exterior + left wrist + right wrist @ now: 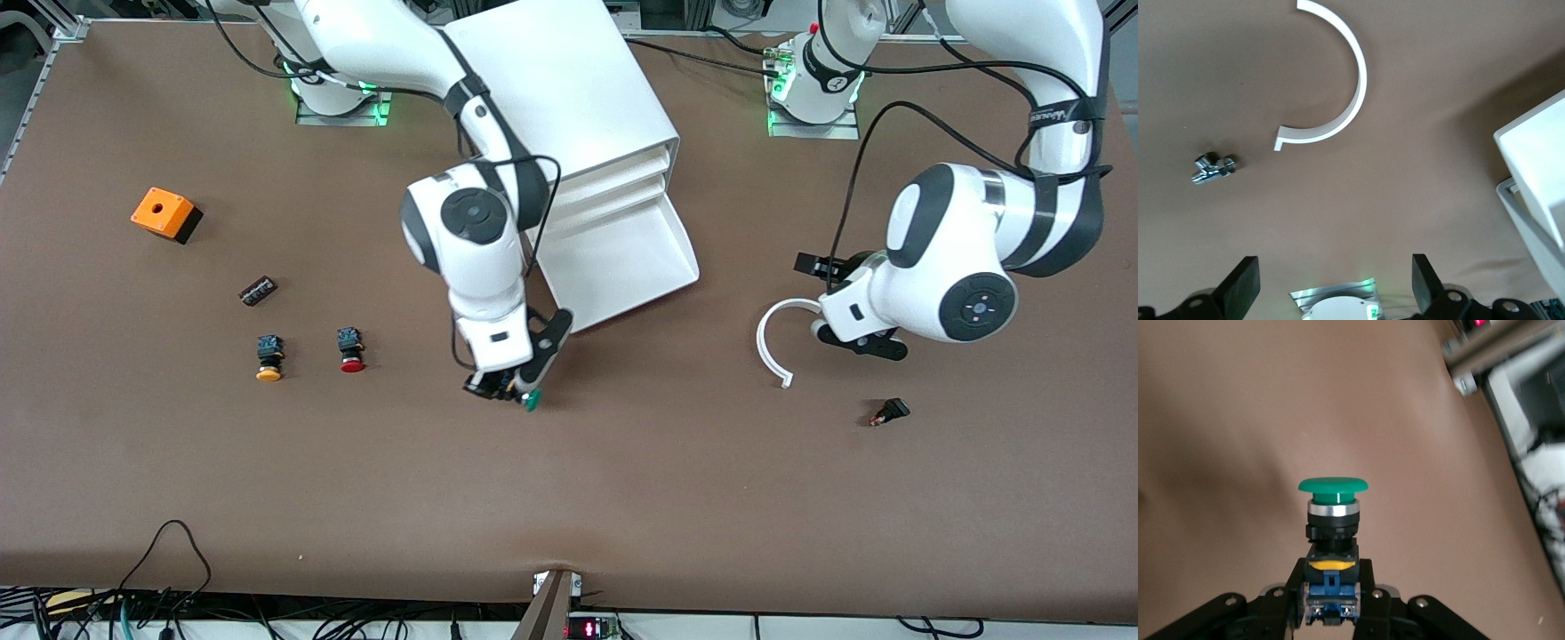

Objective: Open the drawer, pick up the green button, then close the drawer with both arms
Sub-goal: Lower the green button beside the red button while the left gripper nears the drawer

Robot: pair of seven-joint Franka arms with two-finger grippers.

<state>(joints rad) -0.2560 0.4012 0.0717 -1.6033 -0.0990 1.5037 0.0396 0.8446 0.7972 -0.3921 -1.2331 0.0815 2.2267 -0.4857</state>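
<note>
The right claw (1330,613) pinches the small, hard button (1332,520) by its blocky body, while the left claw (1335,283) waits open.

Robotics lab: two arms (462,222) bolted to brown table (622,480), aluminium framing, cables.

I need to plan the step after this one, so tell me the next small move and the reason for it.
Probably the right gripper should set the green button down on the bare table beneath it. It is shut on the button's body, clear of the lowest drawer, which stands pulled out and looks empty. The left gripper hangs open over the table near the white curved piece, free to push the drawer shut afterwards.
</note>
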